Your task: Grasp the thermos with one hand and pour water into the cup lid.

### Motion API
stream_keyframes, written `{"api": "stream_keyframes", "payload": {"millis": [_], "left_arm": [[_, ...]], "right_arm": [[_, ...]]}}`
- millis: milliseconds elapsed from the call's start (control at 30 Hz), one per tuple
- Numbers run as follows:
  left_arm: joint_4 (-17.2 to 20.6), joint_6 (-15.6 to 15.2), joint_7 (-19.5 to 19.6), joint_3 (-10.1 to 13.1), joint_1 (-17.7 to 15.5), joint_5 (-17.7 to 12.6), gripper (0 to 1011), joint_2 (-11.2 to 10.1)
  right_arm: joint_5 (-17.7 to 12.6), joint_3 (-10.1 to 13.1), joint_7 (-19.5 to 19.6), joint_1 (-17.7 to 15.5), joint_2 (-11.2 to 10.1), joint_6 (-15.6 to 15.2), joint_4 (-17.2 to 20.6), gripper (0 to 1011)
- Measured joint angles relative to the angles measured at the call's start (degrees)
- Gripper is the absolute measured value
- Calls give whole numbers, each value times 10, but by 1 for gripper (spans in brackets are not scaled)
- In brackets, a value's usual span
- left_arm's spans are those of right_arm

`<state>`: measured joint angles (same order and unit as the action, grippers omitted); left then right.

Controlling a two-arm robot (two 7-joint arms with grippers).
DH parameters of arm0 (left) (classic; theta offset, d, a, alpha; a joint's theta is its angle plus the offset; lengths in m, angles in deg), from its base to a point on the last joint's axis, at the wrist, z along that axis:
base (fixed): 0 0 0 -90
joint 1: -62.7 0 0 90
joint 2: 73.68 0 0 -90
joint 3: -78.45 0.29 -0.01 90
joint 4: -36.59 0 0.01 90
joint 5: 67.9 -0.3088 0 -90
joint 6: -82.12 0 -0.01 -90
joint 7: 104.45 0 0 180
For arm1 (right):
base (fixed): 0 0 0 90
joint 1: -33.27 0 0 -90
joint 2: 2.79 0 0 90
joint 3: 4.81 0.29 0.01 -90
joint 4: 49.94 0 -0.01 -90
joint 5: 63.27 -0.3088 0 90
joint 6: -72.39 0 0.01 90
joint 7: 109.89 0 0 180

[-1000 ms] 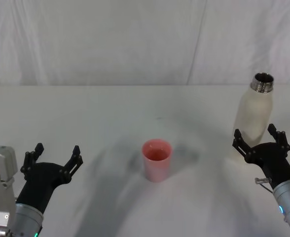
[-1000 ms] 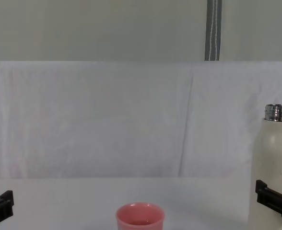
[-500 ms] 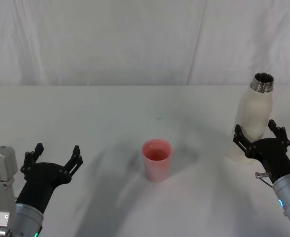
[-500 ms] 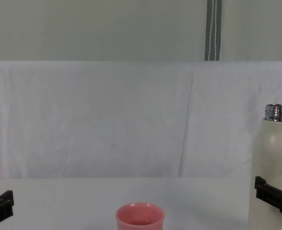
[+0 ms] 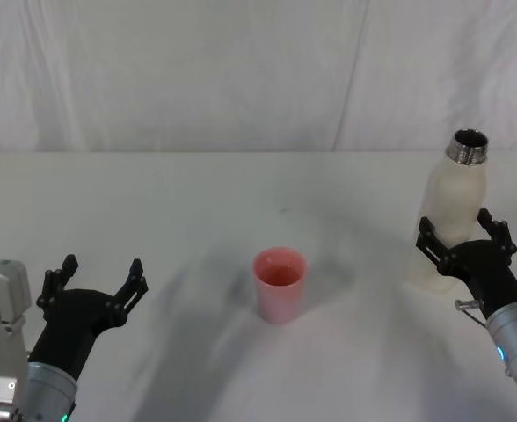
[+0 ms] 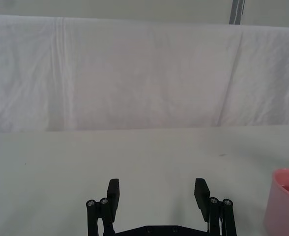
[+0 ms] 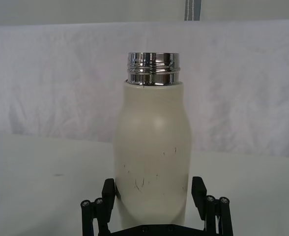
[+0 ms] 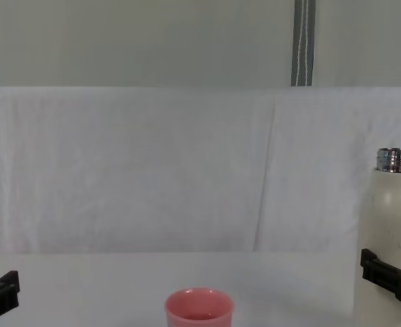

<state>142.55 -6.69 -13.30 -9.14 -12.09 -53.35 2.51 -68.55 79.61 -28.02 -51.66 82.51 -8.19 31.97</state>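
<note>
Right gripper [image 5: 461, 235] at 3 o'clock, jaws spread around the bottle [image 5: 452, 207], not pinching. Pink cup [image 5: 280, 284] sits center. Left gripper [image 5: 98, 277] idles at 8 o'clock, jaws spread.

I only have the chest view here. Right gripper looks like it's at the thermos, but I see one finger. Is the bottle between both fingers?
Observer: Yes. In the right wrist view the thermos stands between the two open fingers of the right gripper, one on each side of its lower body, not yet clamped.
Operator: Cap on or off?
Observer: Off. The head view looks down into the open steel neck.
Operator: Anything in the cup lid?
Observer: The head view shows the inside of the cup lid, but whether it holds liquid is not clear.
Operator: Left arm?
Observer: The left gripper is open, low at the near left of the table, well apart from the cup lid.
</note>
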Motion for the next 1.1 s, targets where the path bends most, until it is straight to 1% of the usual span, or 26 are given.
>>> {"api": "stream_keyframes", "payload": {"millis": [167,633,967,1100], "left_arm": [[0,0,0,0,0,0,1001,0],[0,0,0,0,0,0,1001,0],[0,0,0,0,0,0,1001,0],[0,0,0,0,0,0,1001,0]], "right_arm": [[-3,-1,-5,12,-2,1,-13,1001],[-6,-7,-12,31,-4,2,-34,1001],[-6,-6,-12,30,-4,2,-33,1001],[-6,-6,-11,29,-4,2,-32,949]]}}
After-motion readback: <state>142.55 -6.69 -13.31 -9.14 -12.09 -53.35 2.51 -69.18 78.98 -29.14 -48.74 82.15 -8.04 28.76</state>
